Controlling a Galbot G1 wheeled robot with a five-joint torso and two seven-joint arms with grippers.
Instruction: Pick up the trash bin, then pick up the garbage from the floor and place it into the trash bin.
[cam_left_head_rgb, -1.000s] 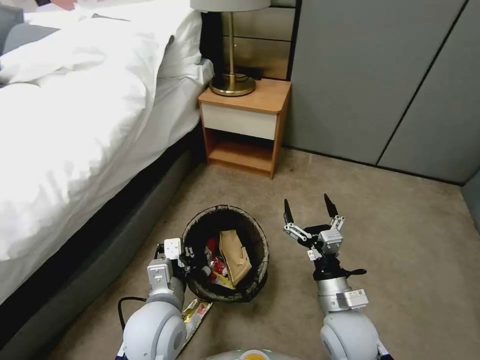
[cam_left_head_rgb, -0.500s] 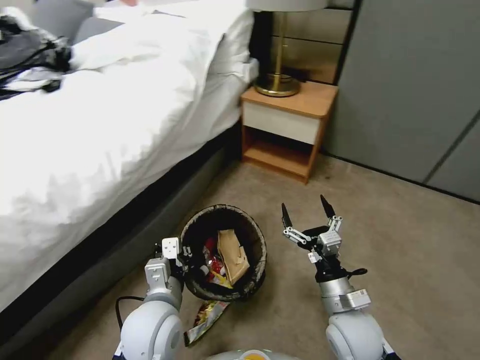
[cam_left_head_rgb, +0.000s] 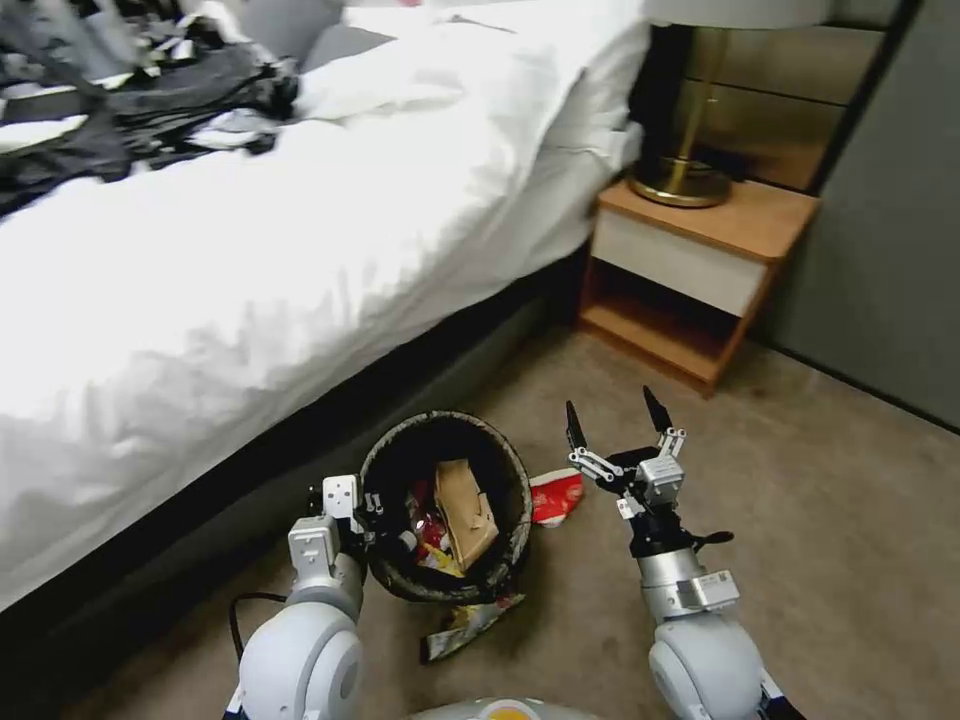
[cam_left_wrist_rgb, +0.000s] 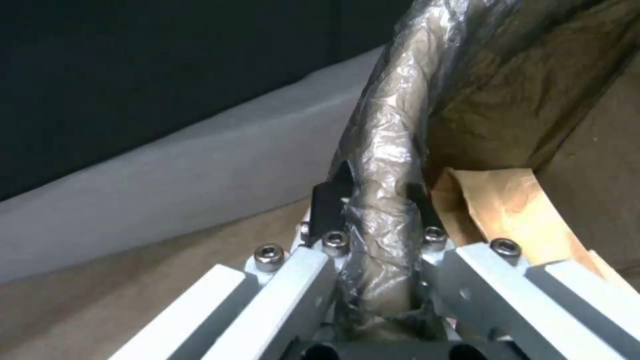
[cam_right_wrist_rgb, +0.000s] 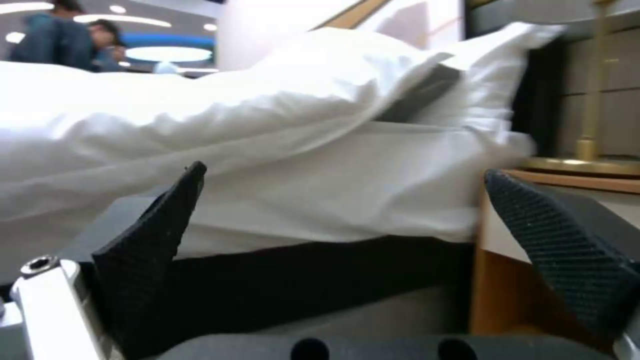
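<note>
Left end effector (cam_left_wrist_rgb: 373, 200) pinching trash bin (cam_left_head_rgb: 385, 570) rim w/ liner, holding it beside bed (cam_left_head_rgb: 250, 260). Right end effector (cam_left_head_rgb: 615, 425) hovering spread wide, nr red cup (cam_left_head_rgb: 556, 496) on floor.

This is a bedroom, like in a hotel: a bed (cam_left_head_rgb: 300, 230) with white bedding, a wooden nightstand (cam_left_head_rgb: 700, 270), a brass lamp (cam_left_head_rgb: 690, 170) and beige carpet (cam_left_head_rgb: 830, 500).

Bin (cam_left_head_rgb: 445, 505) held off floor beside bed (cam_left_head_rgb: 300, 230), bed to its left. Paper bag (cam_left_head_rgb: 466, 510) inside bin. Cup (cam_left_head_rgb: 556, 496) on floor just right of bin. Wrapper (cam_left_head_rgb: 468, 622) before bin. Nightstand (cam_left_head_rgb: 690, 275) behind, lamp (cam_left_head_rgb: 690, 175) on it.
</note>
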